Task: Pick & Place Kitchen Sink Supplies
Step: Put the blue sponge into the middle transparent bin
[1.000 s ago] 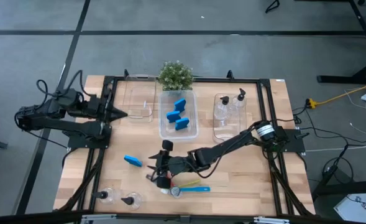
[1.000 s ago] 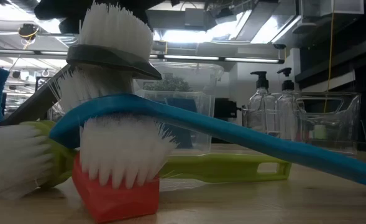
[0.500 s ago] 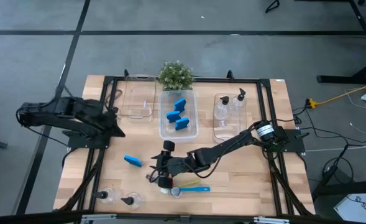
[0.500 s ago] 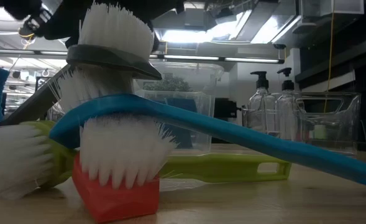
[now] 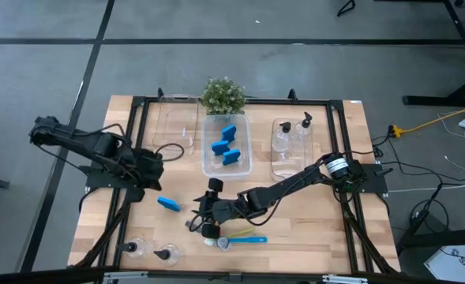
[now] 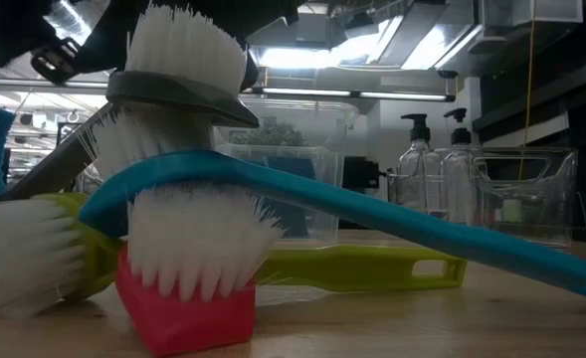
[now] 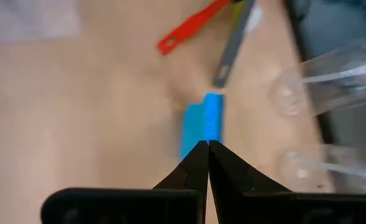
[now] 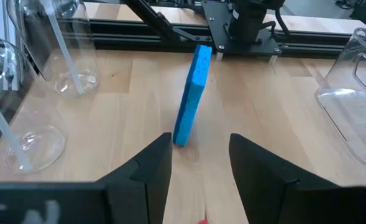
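One blue sponge (image 5: 167, 203) stands on its long narrow side on the table, left of centre. My left gripper (image 5: 155, 167) hangs shut above it on its far side, tipped down at the sponge (image 7: 204, 121). My right gripper (image 5: 197, 217) is open over a pile of brushes, pointing at the sponge (image 8: 192, 93). In the pile, the grey brush head (image 6: 178, 89) lies on top with its bristles up. Under it the blue brush (image 6: 372, 214) crosses the yellow-green brush (image 6: 362, 267) and the red brush head (image 6: 183, 313). Two bottles (image 5: 151, 251) stand at the near left. My right gripper stands low over the brush pile, its fingers slanting toward the table's left. A sliver of red (image 8: 201, 220) shows far back between the fingers. I cannot tell whether they touch a brush there.
At the back stand a clear bin (image 5: 177, 130), a middle bin (image 5: 244, 162) holding three sponges, and a right bin (image 5: 279, 162) holding two bottles. A green plant (image 5: 223, 95) is behind them. Black frame rails run along the table's sides.
My left gripper has swung from beside the far-left bin toward the near edge and down toward the lone sponge, tipping from level to nose-down. It has stayed shut.
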`<state>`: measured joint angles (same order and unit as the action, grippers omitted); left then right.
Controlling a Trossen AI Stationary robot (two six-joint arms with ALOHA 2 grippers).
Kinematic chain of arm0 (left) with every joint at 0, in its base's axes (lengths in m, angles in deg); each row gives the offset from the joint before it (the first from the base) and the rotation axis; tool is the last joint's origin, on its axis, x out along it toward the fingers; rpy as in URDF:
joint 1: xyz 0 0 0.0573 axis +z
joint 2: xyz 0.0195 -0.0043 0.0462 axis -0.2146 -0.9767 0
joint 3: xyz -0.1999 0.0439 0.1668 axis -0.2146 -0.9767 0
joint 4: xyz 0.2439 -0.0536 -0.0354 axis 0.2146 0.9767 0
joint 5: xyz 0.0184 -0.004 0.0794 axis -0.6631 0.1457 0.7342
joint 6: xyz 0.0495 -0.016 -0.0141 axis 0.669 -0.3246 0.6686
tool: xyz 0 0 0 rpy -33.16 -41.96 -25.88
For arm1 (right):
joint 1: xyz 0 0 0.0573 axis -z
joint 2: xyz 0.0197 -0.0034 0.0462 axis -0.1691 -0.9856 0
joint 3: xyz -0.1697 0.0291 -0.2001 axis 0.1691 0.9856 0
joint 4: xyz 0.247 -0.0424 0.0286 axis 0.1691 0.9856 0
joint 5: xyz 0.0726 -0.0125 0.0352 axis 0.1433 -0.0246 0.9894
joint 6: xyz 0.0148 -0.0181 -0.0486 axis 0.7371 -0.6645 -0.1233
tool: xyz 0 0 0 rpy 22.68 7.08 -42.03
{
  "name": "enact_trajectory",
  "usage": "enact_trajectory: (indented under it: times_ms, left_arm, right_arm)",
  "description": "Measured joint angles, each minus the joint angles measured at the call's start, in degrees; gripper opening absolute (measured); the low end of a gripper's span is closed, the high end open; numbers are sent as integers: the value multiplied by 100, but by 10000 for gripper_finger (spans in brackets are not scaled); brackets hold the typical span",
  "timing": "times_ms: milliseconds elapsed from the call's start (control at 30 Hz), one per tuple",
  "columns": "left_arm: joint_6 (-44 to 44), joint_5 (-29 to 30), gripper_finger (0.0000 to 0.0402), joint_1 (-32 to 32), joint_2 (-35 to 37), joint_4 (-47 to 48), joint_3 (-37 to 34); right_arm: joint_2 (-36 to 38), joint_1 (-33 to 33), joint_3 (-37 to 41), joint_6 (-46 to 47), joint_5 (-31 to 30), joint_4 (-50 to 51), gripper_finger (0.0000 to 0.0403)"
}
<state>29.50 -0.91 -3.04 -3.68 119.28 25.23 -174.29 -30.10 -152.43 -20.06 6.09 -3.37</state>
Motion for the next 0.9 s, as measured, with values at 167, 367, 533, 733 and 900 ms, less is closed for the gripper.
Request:
enact_trajectory:
  times_ms: [167, 367, 533, 733, 900]
  left_arm:
    - [95, 723, 7, -368, -266, 236, 0]
    - [-412, 990, 7, -704, -406, 347, -2]
    - [-450, 1142, 7, -890, -405, 346, -2]
    - [-934, 1367, 13, -884, -405, 268, -2]
    - [-1735, 1628, 54, -883, -405, 202, -2]
  right_arm:
    - [0, 0, 0, 2, 0, 36, 159]
    - [0, 0, 0, 2, 0, 52, 159]
    - [0, 0, 0, 0, 0, 52, 159]
    - [0, 0, 0, 1, 2, 67, 159]
    - [0, 0, 0, 0, 7, 94, 159]
